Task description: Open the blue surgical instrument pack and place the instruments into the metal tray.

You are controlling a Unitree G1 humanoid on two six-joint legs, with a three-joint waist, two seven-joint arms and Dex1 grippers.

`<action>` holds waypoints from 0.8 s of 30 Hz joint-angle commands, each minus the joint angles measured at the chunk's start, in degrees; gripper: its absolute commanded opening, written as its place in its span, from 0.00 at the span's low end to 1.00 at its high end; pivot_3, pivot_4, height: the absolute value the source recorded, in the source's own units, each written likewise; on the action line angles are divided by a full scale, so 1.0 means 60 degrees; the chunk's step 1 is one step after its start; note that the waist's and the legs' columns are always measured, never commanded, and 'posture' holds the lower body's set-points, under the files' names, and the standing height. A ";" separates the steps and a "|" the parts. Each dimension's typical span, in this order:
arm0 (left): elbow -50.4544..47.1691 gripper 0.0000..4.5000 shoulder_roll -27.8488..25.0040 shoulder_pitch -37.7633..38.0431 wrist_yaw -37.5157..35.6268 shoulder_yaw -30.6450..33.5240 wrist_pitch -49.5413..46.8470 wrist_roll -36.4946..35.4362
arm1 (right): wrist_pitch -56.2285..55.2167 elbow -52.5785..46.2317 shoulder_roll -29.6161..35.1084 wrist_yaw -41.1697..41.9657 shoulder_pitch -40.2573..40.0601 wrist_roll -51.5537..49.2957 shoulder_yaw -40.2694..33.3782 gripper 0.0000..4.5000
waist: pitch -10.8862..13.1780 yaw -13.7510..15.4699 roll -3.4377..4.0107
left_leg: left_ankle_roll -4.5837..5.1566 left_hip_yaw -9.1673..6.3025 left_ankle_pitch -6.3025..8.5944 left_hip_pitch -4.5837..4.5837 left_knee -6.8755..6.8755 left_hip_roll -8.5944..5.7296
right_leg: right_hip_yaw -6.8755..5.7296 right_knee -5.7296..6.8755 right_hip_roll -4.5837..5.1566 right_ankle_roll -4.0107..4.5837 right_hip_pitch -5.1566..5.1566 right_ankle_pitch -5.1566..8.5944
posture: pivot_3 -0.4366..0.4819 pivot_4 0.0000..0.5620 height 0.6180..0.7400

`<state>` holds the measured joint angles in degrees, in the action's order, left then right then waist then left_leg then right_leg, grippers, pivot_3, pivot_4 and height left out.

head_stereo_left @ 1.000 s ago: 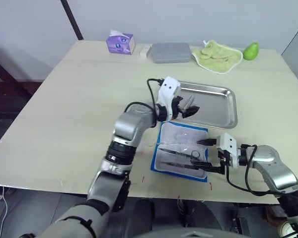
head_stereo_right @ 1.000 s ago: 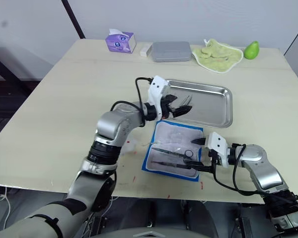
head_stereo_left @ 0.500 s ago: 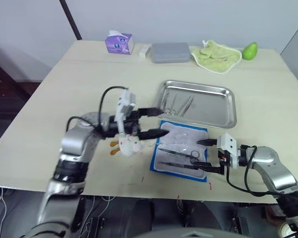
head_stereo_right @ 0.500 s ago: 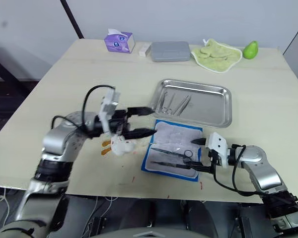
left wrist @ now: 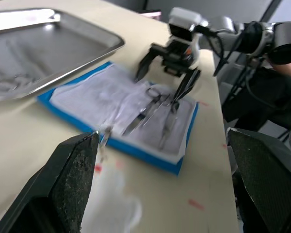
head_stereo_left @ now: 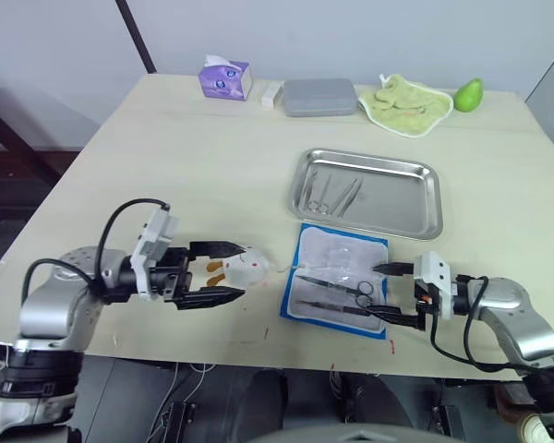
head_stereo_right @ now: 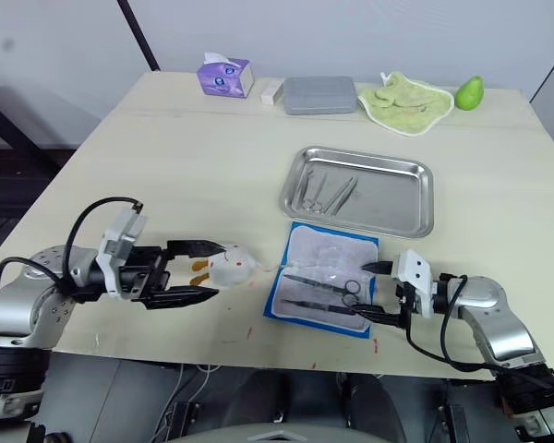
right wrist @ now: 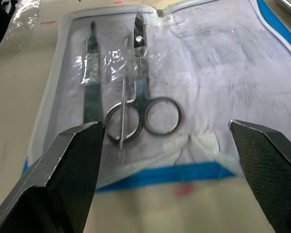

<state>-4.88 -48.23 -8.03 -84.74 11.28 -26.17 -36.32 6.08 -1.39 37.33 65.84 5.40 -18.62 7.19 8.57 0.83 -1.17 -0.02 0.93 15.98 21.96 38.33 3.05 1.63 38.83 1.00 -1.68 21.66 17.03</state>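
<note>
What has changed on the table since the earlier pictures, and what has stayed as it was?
The left gripper, open, drew back from the metal tray to its own side, leaving instruments there. The right gripper stays open at the blue surgical instrument pack, which still holds scissors.

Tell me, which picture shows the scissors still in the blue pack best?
The right wrist view: the scissors lie close up, both ring handles clear, inside the open blue surgical instrument pack. The eye views show them small and dark on the white lining. The left wrist view shows them blurred, before the right gripper.
</note>
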 commanded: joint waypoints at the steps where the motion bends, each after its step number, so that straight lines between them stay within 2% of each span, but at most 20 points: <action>1: -0.0183 0.99 -0.0114 0.0126 -0.0112 0.0272 0.0237 -0.0206 | 0.0218 -0.0131 0.0203 0.0156 -0.0278 -0.0114 -0.0129 1.00 | 0.0001 -0.0005 0.0002 | 0.0000 0.0001 0.0000 -0.0001 0.0000 0.0000 | 0.0001 0.0001 0.0000 0.0000 0.0000 0.0000 | 0.48 0.27 1.00; 8: -0.0232 0.99 0.0065 -0.0011 -0.0008 -0.0058 0.0682 0.0033 | 0.0197 -0.0222 0.0123 0.0093 -0.0270 -0.0221 -0.0203 1.00 | 0.0004 -0.0019 0.0006 | 0.0001 0.0007 0.0001 0.0000 -0.0001 0.0002 | 0.0007 0.0001 -0.0006 0.0001 0.0005 0.0000 | 0.48 0.27 1.00; 15: -0.0149 0.99 0.0312 -0.0643 0.0039 -0.0667 0.0444 -0.0038 | 0.0362 -0.0858 0.0030 -0.0099 -0.0518 -0.0778 -0.0642 1.00 | 0.0015 -0.0020 0.0018 | 0.0002 0.0011 0.0001 0.0002 -0.0001 0.0000 | 0.0009 0.0001 -0.0008 0.0000 0.0006 0.0000 | 0.48 0.27 1.00; 20: 0.0019 0.99 0.0624 -0.0932 0.0047 -0.1091 0.0932 0.0307 | 0.0898 -0.2013 0.0393 0.0070 -0.1258 -0.1940 -0.1645 1.00 | 0.0039 -0.0024 0.0036 | 0.0002 0.0013 0.0002 0.0007 -0.0002 0.0001 | 0.0016 0.0000 -0.0011 0.0000 0.0010 -0.0001 | 0.48 0.27 1.00; 24: 0.0331 0.99 0.0760 -0.1297 -0.0141 -0.1403 0.1049 0.0428 | 0.1239 -0.3127 0.0955 -0.0004 -0.2311 -0.2731 -0.3072 1.00 | 0.0050 0.0000 0.0035 | 0.0002 0.0019 0.0002 0.0009 0.0001 -0.0004 | 0.0016 0.0000 -0.0010 -0.0003 0.0009 -0.0002 | 0.48 0.27 1.00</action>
<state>-2.93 -43.37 -14.82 -84.82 2.77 -20.54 -33.71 12.99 -16.84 42.46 65.80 -8.05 -32.36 -7.74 8.87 0.83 -0.96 -0.01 1.07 15.99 22.04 38.34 3.04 1.68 38.83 0.93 -1.70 21.71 17.02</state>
